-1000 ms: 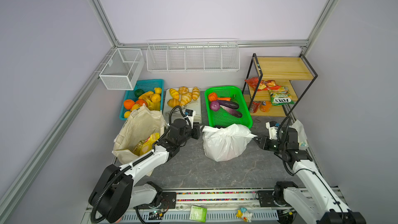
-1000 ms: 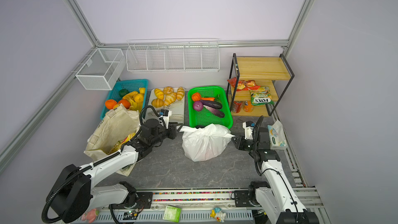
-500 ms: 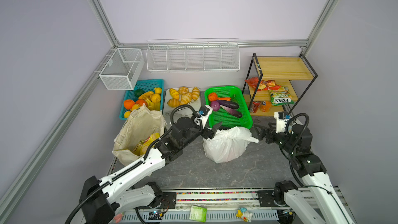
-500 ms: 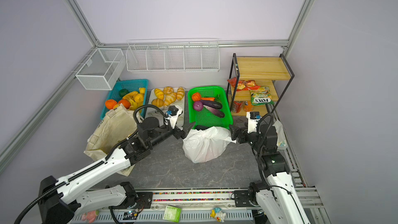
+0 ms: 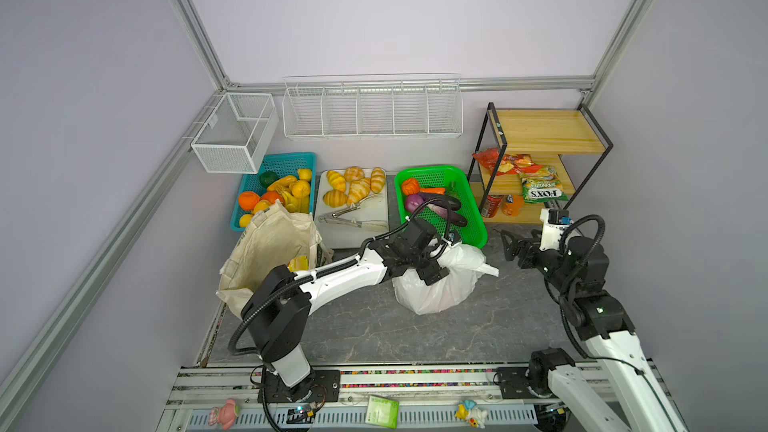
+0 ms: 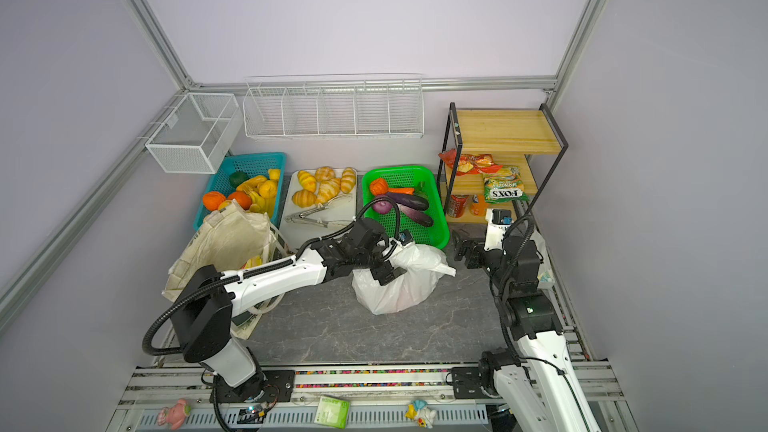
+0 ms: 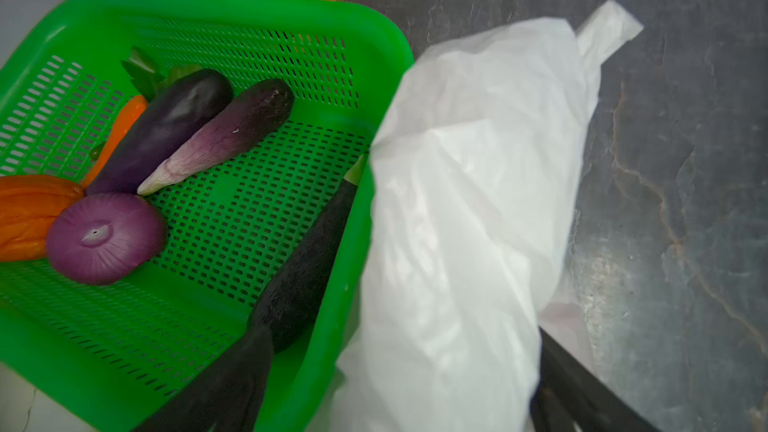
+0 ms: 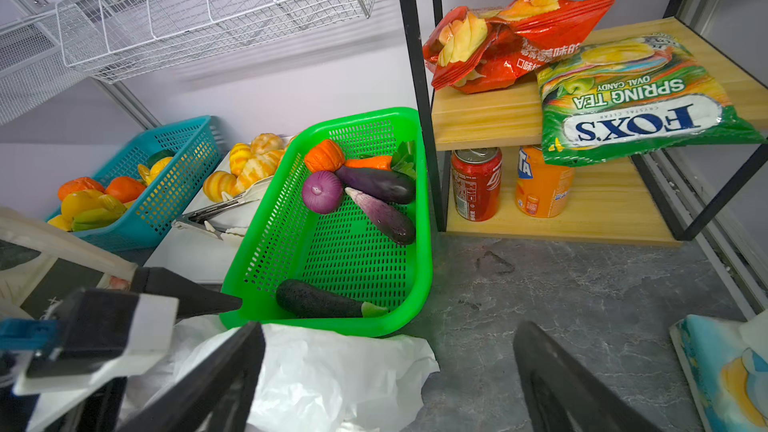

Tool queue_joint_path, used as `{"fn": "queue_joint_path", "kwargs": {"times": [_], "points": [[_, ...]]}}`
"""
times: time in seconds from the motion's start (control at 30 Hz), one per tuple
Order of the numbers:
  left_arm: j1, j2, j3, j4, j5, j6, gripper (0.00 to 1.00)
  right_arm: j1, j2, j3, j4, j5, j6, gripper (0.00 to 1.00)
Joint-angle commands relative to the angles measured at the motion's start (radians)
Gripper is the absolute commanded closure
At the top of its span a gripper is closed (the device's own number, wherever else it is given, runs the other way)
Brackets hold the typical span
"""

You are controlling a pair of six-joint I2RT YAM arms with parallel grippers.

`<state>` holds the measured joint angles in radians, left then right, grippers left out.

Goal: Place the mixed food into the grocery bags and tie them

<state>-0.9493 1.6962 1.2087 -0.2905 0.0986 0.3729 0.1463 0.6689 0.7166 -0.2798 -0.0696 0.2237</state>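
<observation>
Noted just past my left pincer [image 5: 434, 273]: a green basket [image 5: 432, 168]. Left of it is a white tray [image 5: 353, 234] bearing golden croissants [image 5: 357, 189] and metal tongs [image 5: 353, 211], then a teal basket [image 5: 286, 156] of oranges [image 5: 249, 200] and lemons [image 5: 300, 189]. Beyond my right pincer [image 5: 510, 247] is a wooden shelf rack [image 5: 544, 130] with a red packet [image 5: 498, 162], green FOX'S packet [image 5: 540, 191], red can [image 5: 492, 205] and orange can [image 5: 513, 204].

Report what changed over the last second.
The left end effector swung right, from beside the white plastic bag to over its top. The right end effector drew back from the bag's handle tip, apparently letting go; its jaws are wide and empty. The bag, canvas tote and green basket stayed put.
</observation>
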Motion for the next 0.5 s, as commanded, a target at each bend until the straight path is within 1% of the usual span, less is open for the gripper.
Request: {"fn": "queue_joint_path", "kwargs": {"times": [0.0, 0.1, 0.17, 0.27, 0.3, 0.33, 0.4, 0.47], "points": [[-0.004, 0.019, 0.049, -0.052, 0.057, 0.013, 0.24, 0.001, 0.01, -0.018, 0.013, 0.001, -0.005, 0.04], [-0.003, 0.02, 0.054, -0.051, 0.067, -0.04, 0.44, 0.001, 0.032, -0.018, 0.019, -0.013, 0.002, 0.04], [-0.004, 0.009, 0.048, -0.042, 0.077, -0.06, 0.59, 0.001, 0.04, -0.017, 0.02, -0.015, 0.006, 0.04], [-0.004, -0.027, 0.036, -0.036, 0.09, -0.087, 0.87, 0.001, 0.04, -0.017, 0.018, -0.008, 0.008, 0.04], [-0.003, -0.046, 0.031, -0.035, 0.091, -0.095, 0.93, 0.001, 0.035, -0.016, 0.014, -0.003, 0.007, 0.04], [-0.003, -0.067, 0.025, -0.032, 0.092, -0.103, 0.97, 0.0, 0.03, -0.013, 0.009, 0.006, 0.007, 0.04], [-0.003, -0.115, 0.013, -0.026, 0.08, -0.126, 1.0, 0.0, 0.019, -0.009, 0.0, 0.025, 0.007, 0.04], [-0.002, -0.173, -0.001, -0.011, 0.055, -0.159, 1.0, -0.001, 0.009, -0.006, -0.002, 0.051, 0.009, 0.04]]}}
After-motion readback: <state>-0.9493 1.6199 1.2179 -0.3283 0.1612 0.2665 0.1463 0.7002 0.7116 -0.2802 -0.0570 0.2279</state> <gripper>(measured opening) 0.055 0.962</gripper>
